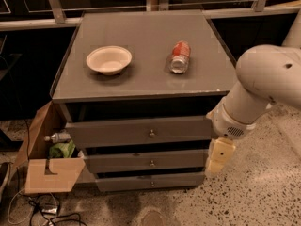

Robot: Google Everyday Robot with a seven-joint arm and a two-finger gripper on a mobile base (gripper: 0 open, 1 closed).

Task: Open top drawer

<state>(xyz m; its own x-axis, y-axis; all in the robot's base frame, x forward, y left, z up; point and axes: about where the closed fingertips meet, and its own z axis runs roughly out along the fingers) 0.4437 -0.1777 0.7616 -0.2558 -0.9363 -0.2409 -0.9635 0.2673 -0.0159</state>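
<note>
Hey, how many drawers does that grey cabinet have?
3, stacked: the top drawer, a middle drawer below it, and a bottom drawer lowest. The gripper hangs beside the middle drawer's right end.

Arm [263,81] is clad in smooth, rounded white shells; one small dark hole is noted on the upper casing. Cream, blocky gripper [220,157] is seen just below the front right corner of the desk [141,41].
</note>
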